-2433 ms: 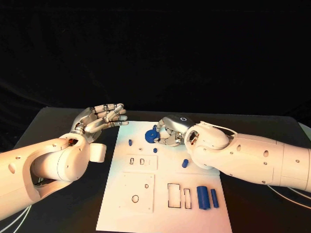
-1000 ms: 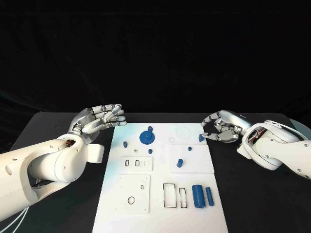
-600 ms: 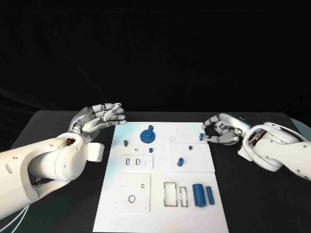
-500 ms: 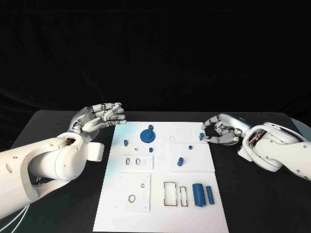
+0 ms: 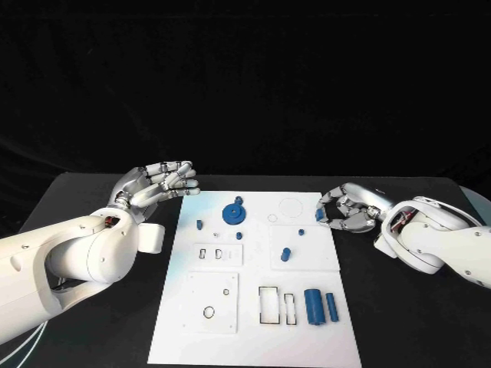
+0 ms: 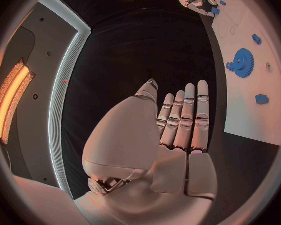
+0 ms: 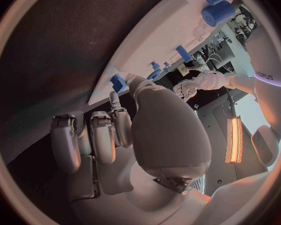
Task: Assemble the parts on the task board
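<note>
Since the earlier frames the right robot hand (image 5: 348, 207) has withdrawn from the gear (image 5: 235, 214) to the task board (image 5: 257, 337) edge, fingers curled near a small blue piece, grasp unclear. Nearest, two cylinders (image 5: 322, 307) lie loose, slots unfilled; farther, pegs and gear stand. Left robot hand (image 5: 157, 185) hovers released above the counter (image 5: 80, 199).

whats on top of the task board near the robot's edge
Two blue cylinders lie side by side on the task board, right of rectangular cutouts. What lies under the cylinders is covered.

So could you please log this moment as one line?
left hand: open, off board | right hand: curled, empty | gear: on board
</note>
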Available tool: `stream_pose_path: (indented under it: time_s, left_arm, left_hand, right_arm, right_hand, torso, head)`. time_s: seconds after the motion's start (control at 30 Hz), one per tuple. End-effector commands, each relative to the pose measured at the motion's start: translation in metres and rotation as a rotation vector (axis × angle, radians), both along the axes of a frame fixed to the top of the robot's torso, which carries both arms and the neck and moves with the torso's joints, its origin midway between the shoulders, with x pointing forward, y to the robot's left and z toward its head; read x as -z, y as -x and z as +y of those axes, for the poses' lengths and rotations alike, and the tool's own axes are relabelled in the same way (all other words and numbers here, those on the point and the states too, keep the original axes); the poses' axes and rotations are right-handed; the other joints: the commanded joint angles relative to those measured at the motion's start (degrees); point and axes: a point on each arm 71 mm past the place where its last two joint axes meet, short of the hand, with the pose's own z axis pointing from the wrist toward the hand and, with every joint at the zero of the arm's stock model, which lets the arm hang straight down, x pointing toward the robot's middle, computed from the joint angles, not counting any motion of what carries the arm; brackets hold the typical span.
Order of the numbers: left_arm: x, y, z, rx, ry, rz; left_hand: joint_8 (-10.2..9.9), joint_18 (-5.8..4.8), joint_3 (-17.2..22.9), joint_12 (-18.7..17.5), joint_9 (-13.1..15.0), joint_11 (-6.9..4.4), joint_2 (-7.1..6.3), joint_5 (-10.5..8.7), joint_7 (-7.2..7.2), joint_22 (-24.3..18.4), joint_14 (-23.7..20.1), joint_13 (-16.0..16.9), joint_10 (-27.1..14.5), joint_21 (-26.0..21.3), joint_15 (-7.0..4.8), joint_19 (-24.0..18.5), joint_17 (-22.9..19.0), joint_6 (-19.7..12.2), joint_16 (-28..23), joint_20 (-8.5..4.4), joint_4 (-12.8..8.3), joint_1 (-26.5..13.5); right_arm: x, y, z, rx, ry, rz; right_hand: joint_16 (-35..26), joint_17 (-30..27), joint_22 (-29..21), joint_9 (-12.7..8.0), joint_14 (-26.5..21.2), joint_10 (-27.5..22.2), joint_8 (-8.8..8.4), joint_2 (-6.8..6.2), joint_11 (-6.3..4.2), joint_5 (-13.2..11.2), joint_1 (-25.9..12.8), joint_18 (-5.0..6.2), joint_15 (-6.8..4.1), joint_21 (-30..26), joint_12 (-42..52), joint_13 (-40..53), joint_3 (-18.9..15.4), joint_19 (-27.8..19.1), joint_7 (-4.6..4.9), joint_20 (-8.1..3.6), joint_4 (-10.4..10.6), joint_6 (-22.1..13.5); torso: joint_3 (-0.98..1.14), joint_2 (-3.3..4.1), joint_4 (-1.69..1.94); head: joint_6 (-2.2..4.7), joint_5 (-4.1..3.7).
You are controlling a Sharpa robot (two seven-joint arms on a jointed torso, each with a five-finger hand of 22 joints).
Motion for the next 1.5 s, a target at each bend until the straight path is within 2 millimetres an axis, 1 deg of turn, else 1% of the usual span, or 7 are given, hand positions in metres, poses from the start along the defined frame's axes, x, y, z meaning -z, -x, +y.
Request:
stream_pose_path:
  time_s: [0.03, 0.2, 0.37, 0.67, 1.1, 1.3, 1.5]
  left_arm:
    - [-0.001, 0.000, -0.002, 0.018, 0.009, -0.008]
    - [-0.001, 0.000, -0.002, 0.017, 0.009, -0.008]
    - [-0.001, 0.000, -0.002, 0.017, 0.009, -0.007]
    - [-0.001, 0.000, -0.001, 0.017, 0.008, -0.006]
    - [-0.001, 0.000, -0.001, 0.015, 0.007, -0.004]
    - [-0.001, -0.001, 0.000, 0.013, 0.006, -0.003]
    - [0.000, -0.001, 0.000, 0.012, 0.005, -0.003]
  left_hand:
    - [0.02, 0.27, 0.36, -0.28, -0.07, 0.05, 0.00, -0.22, 2.04, -0.09, -0.40, -0.05, 0.29, 0.26, -0.10, 0.10, 0.10, 0.26, -0.33, -0.04, -0.10, 0.76]
    - [0.02, 0.27, 0.36, -0.28, -0.07, 0.05, 0.00, -0.22, 2.04, -0.09, -0.40, -0.05, 0.29, 0.26, -0.10, 0.10, 0.10, 0.26, -0.33, -0.04, -0.10, 0.76]
    - [0.02, 0.27, 0.36, -0.28, -0.07, 0.05, 0.00, -0.22, 2.04, -0.09, -0.40, -0.05, 0.29, 0.26, -0.10, 0.10, 0.10, 0.26, -0.33, -0.04, -0.10, 0.76]
    - [0.02, 0.27, 0.42, -0.33, -0.08, 0.04, 0.01, -0.21, 2.03, -0.10, -0.40, -0.05, 0.31, 0.26, -0.11, 0.08, 0.13, 0.28, -0.34, -0.04, -0.12, 0.86]
    - [0.01, 0.27, 0.43, -0.36, -0.09, 0.05, 0.01, -0.21, 2.04, -0.11, -0.40, -0.05, 0.32, 0.26, -0.11, 0.07, 0.15, 0.27, -0.35, -0.04, -0.11, 0.88]
    - [0.01, 0.27, 0.43, -0.36, -0.09, 0.05, 0.01, -0.21, 2.04, -0.11, -0.40, -0.05, 0.32, 0.26, -0.11, 0.07, 0.15, 0.27, -0.35, -0.04, -0.11, 0.88]
    - [0.01, 0.27, 0.43, -0.36, -0.09, 0.05, 0.01, -0.21, 2.04, -0.11, -0.40, -0.05, 0.32, 0.26, -0.11, 0.07, 0.15, 0.27, -0.35, -0.04, -0.11, 0.88]
  right_arm:
    - [0.002, 0.000, 0.002, -0.014, 0.004, 0.011]
    - [0.003, -0.001, 0.003, -0.010, 0.004, 0.009]
    - [0.003, -0.002, 0.004, -0.004, 0.003, 0.006]
    - [0.003, -0.003, 0.005, 0.007, 0.001, -0.004]
    - [-0.001, -0.002, 0.007, 0.022, 0.003, -0.052]
    - [-0.007, 0.005, 0.017, 0.020, 0.006, -0.122]
    - [-0.020, 0.015, 0.037, -0.002, -0.013, -0.162]
  right_hand:
    - [0.39, 14.59, 13.52, 0.17, 5.84, 0.44, 0.62, 0.50, -0.10, 0.30, 0.47, -0.72, 0.16, 0.09, 0.42, 6.59, 0.47, 4.49, -0.05, -0.02, -0.03, 0.83]
    - [0.41, 14.65, 13.64, 0.41, 5.86, 0.65, 1.15, 0.92, -0.33, 0.32, 0.57, -0.75, -0.02, 0.19, 0.63, 6.79, 0.90, 4.59, -0.33, -0.13, 0.04, 1.88]
    - [0.43, 14.73, 13.72, 0.66, 5.88, 0.93, 1.73, 1.80, -0.69, 0.15, 0.81, -0.78, -0.32, 0.27, 0.89, 7.05, 1.71, 4.67, -0.74, -0.36, 0.06, 2.96]
    - [0.45, 14.80, 13.86, 0.83, 5.89, 1.16, 2.09, 2.25, -0.96, -0.06, 0.91, -0.83, -0.55, 0.39, 1.09, 7.26, 2.20, 4.80, -1.05, -0.57, -0.01, 3.55]
    - [0.54, 15.10, 14.98, 2.31, 5.96, 2.07, 4.93, 4.35, -2.57, -0.31, 1.81, -1.23, -1.93, 1.55, 1.81, 8.05, 4.18, 5.88, -2.89, -1.79, -1.45, 6.84]
    - [0.54, 15.10, 15.10, 2.61, 5.96, 2.13, 5.37, 4.95, -2.81, -0.09, 1.84, -1.27, -2.16, 1.68, 1.79, 8.06, 4.66, 5.99, -3.12, -2.04, -1.71, 6.96]
    - [0.54, 15.10, 15.10, 2.93, 5.96, 2.04, 5.79, 5.36, -2.97, -0.19, 1.30, -1.27, -2.34, 1.68, 1.57, 7.86, 4.94, 5.99, -3.28, -2.26, -1.63, 6.94]
  torso:
    - [0.00, -0.01, -0.01]
    - [-0.01, -0.02, 0.00]
    - [-0.02, -0.03, -0.02]
    - [0.01, 0.01, -0.01]
    - [0.07, -0.06, -0.02]
    - [0.07, -0.11, -0.04]
    - [-0.06, -0.25, -0.03]
  head:
    - [0.01, 0.01]
    - [0.04, -0.02]
    - [0.04, -0.03]
    - [-0.01, -0.07]
    - [-0.14, 0.03]
    - [-0.14, 0.13]
    - [-0.10, 0.18]
